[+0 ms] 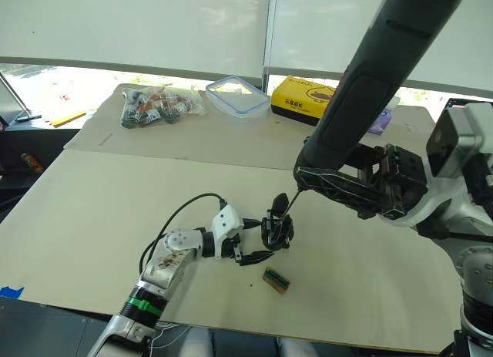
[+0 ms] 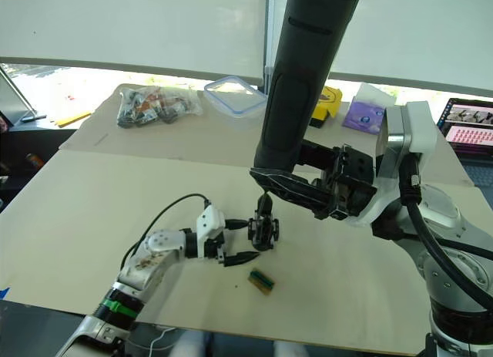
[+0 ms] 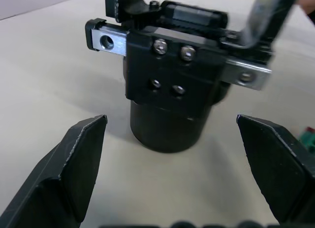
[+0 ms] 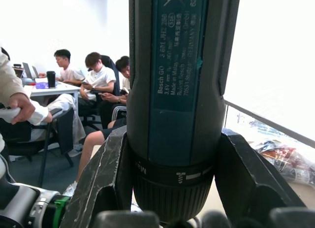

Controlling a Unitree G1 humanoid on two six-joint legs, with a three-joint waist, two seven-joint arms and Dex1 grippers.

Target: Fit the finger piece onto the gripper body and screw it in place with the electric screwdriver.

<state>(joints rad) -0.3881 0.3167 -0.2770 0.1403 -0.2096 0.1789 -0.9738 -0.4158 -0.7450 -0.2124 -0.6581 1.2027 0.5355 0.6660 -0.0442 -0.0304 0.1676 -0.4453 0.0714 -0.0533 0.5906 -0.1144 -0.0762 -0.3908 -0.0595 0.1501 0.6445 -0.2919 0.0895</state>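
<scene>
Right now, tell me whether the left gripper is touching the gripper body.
Apart. In the left wrist view both fingers of the left gripper flank the gripper body with bare table between.

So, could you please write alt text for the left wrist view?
A black gripper body with silver screws stands upright on the pale table, between the left tool's two open black fingers, which do not touch it. The screwdriver's bit comes down at the body's upper edge.

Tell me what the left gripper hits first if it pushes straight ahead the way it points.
Most likely the gripper body: it stands on the table straight ahead of the open left gripper, centred between its fingers. How near it is remains unclear.
</scene>
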